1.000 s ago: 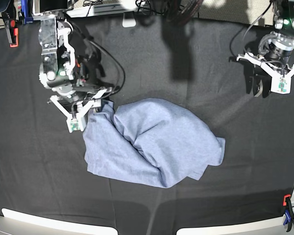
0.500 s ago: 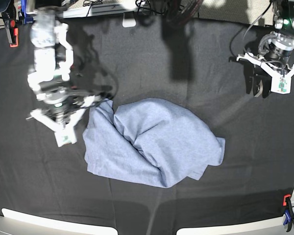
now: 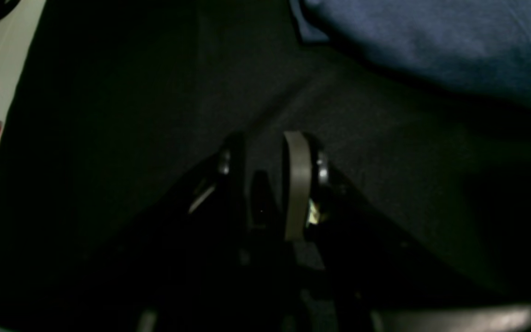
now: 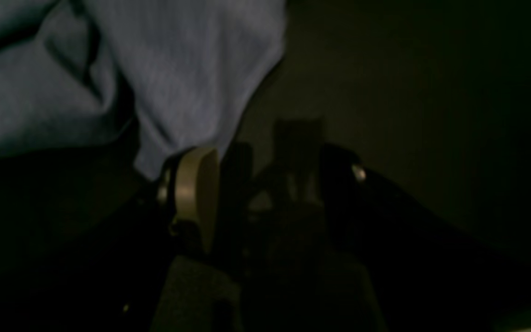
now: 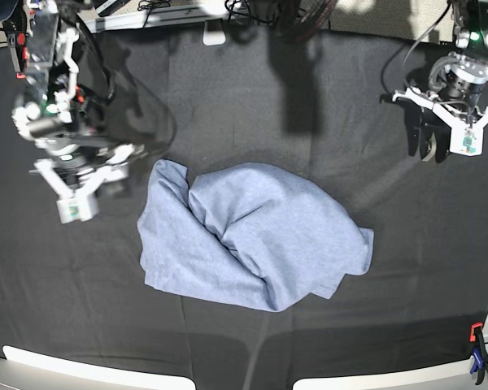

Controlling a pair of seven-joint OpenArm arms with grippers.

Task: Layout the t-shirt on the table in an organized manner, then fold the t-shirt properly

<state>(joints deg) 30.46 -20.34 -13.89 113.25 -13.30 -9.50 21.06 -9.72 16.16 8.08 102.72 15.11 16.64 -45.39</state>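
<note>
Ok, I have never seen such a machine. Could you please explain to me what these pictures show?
It is a robot with two arms. One picture looks down from above; there the left arm is on the right side. The other two come from cameras on the wrists, each looking past its own gripper. On the table, draped in black, lies a blue-grey shirt, crumpled and not folded. Nothing is held: the left gripper and the right gripper both stand open, away from the cloth.
</note>
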